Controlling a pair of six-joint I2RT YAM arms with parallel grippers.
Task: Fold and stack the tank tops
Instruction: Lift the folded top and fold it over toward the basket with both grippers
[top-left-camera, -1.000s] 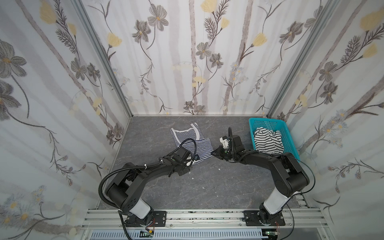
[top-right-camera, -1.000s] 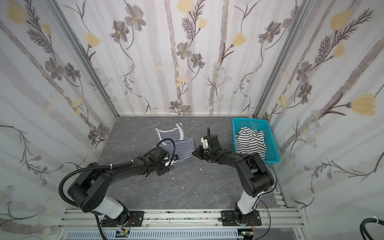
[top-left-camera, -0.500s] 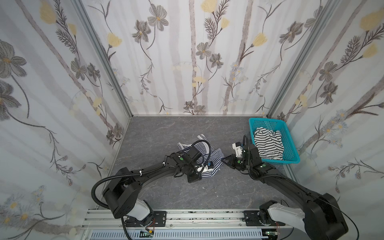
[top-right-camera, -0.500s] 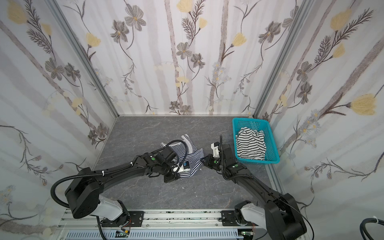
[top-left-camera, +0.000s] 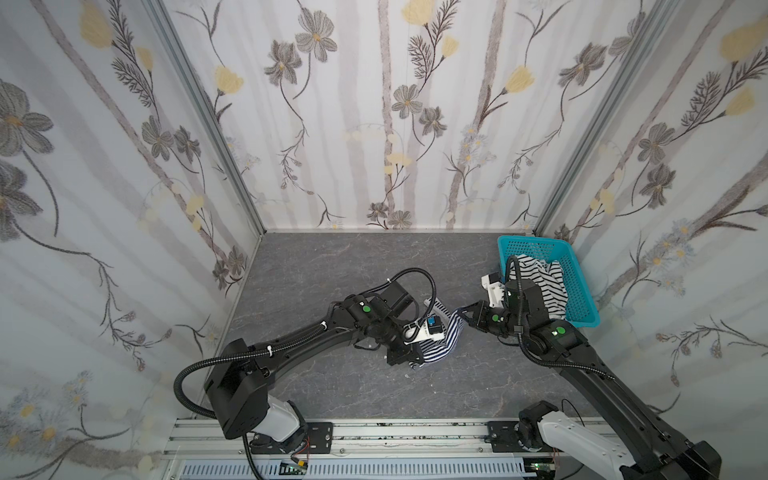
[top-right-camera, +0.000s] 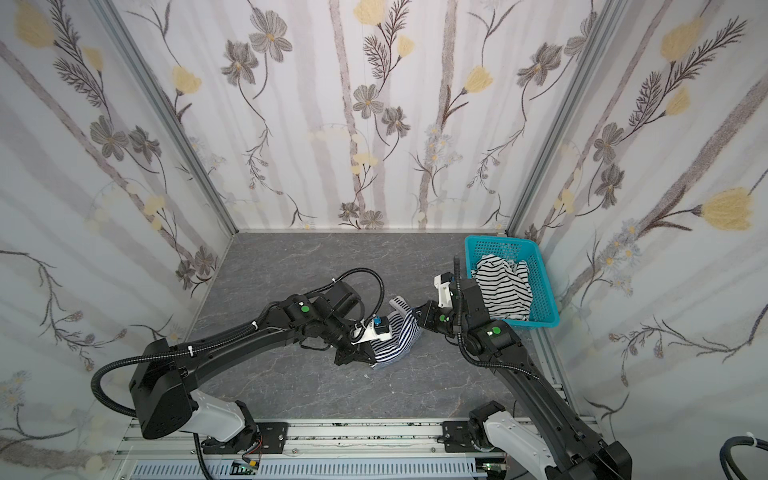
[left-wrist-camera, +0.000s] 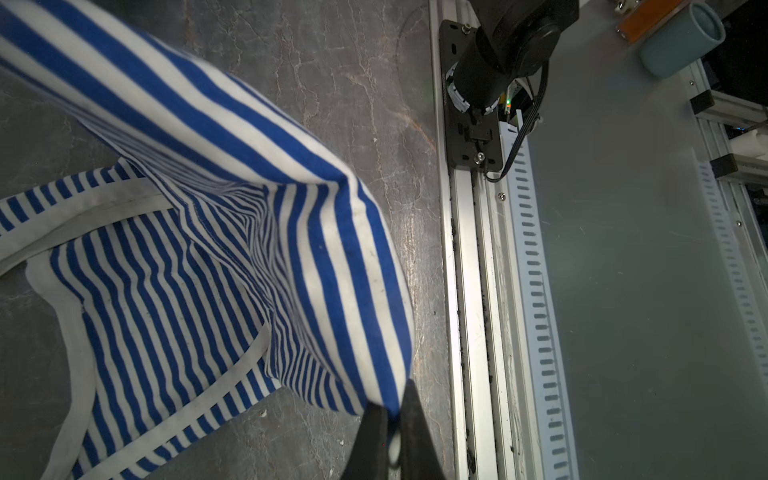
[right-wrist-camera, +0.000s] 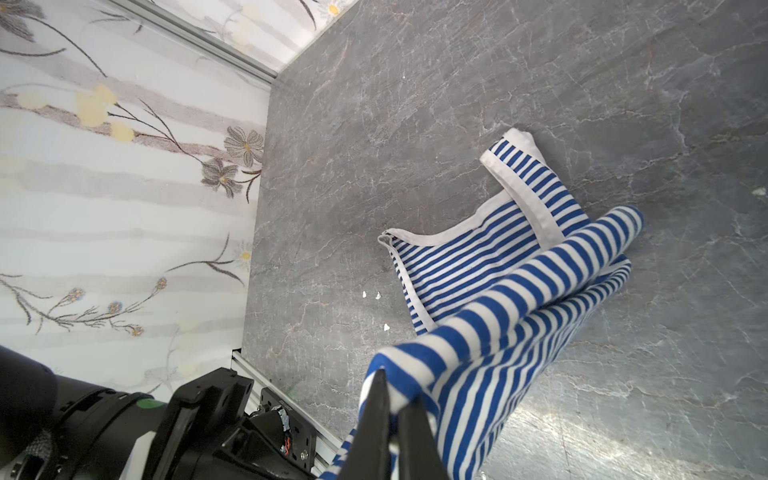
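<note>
Jaws pinching the navy top (right-wrist-camera: 478, 257), my left gripper (left-wrist-camera: 390, 401) and right gripper (right-wrist-camera: 390, 388) have lifted its hem; flat a second ago. First fold begun, I judge.

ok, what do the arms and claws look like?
Left arm and right arm: black jointed links, white base housings, black corrugated conduit looped outside, green dots on joints. White wrist camera mounts, the left with a blue part. Left claw and right claw: thin black tapered fingers.
</note>
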